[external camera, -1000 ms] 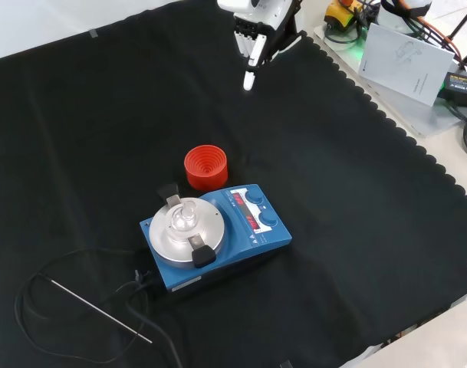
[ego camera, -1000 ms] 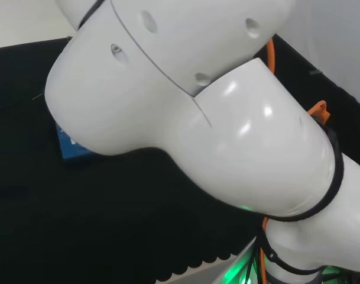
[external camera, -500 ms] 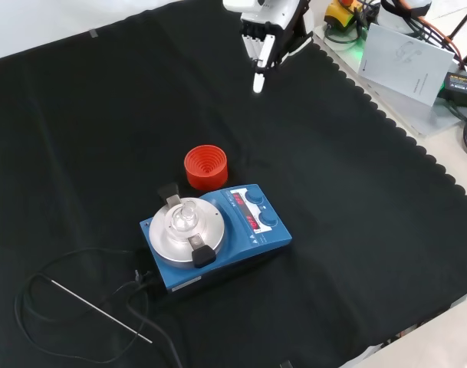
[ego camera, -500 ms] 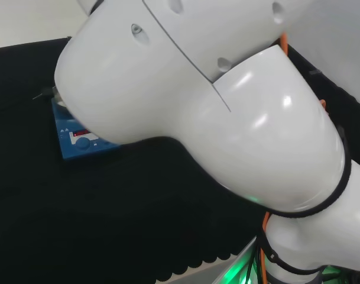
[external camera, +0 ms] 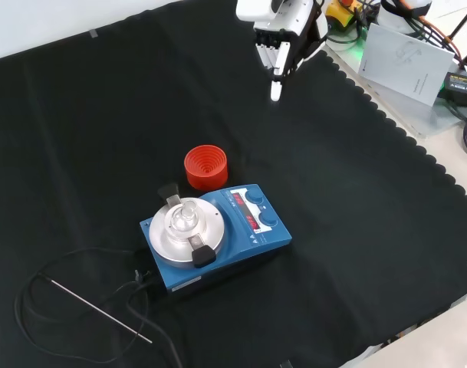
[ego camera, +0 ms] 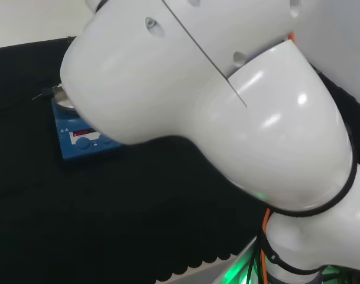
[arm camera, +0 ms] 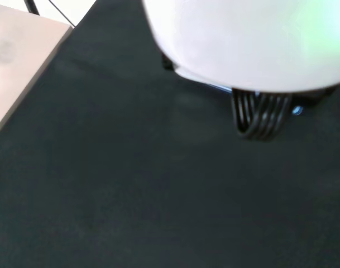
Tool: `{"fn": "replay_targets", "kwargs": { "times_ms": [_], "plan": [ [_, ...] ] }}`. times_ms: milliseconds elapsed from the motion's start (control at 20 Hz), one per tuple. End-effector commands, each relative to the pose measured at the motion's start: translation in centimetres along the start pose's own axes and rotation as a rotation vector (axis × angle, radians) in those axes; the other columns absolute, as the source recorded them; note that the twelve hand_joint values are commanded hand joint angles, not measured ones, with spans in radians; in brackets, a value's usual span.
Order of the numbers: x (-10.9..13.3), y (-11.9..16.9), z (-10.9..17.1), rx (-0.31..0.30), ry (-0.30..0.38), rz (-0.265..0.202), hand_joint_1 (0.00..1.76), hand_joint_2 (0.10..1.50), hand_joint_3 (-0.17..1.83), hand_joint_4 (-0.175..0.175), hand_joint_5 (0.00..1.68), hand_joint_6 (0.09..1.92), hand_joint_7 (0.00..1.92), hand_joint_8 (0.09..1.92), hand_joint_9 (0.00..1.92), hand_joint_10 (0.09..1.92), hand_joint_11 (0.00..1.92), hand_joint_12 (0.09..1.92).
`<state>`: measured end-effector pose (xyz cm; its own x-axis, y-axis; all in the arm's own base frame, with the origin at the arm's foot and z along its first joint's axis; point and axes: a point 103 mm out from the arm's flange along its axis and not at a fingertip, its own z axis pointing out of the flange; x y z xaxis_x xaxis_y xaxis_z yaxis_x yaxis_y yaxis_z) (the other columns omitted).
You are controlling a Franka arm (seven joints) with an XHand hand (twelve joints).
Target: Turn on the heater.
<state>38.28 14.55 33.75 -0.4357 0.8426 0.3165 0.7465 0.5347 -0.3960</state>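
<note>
White hand (external camera: 283, 46) farther right now

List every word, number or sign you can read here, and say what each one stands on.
None can be read.
Heater: a red lit display on its front panel, digits too small to read.
Heater front panel in the head view: white marks, blurred.
White sheet beside the cloth: a faint drawing, no legible words.
</note>
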Motion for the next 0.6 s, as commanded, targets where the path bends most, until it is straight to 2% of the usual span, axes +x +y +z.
{"fn": "replay_targets", "kwargs": {
  "times_ms": [50, 350, 600],
  "plan": [
    [-1.2, 1.0, -0.2, 0.037, 0.063, -0.027, 1.61, 0.22, 1.6, -0.073, 0.28, 0.09, 1.2, 1.52, 1.28, 1.38, 1.19, 1.19],
    [-1.8, 1.7, 0.0, 0.044, 0.074, 0.031, 1.46, 0.34, 1.55, -0.068, 0.28, 0.1, 1.17, 1.53, 1.4, 1.32, 1.2, 1.21],
    [-0.8, 2.4, 0.7, 0.093, 0.059, 0.023, 1.46, 0.33, 1.59, -0.067, 0.27, 0.11, 1.18, 1.56, 1.44, 1.34, 1.21, 1.26]
  ]
}}
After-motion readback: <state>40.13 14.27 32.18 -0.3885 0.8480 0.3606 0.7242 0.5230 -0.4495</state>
